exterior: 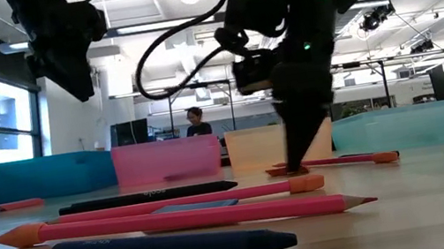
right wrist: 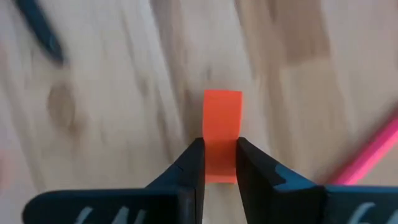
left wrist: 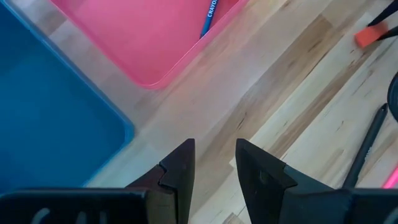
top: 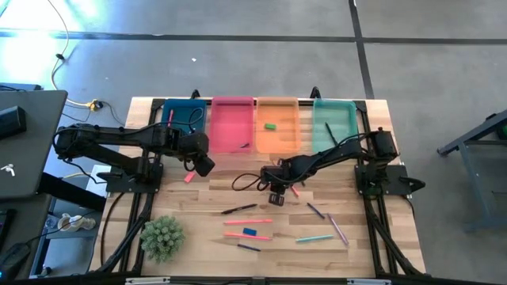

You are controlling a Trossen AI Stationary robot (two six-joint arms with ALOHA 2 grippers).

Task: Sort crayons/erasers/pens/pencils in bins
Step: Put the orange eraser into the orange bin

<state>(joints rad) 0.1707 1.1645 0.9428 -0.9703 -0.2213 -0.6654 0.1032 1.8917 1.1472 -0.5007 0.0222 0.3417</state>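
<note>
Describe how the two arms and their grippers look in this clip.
Both arms are dark, jointed and matte. The left gripper and right gripper each end in two black, angular, tapering fingers. Black cables loop off the arms, and small green lights glow on the right arm's housing in the low view.

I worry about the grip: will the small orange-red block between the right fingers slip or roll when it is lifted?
The orange-red eraser looks flat-sided, so it should not roll. The right gripper pinches only one end, so it may pivot slightly. It seems small and probably light.
</note>
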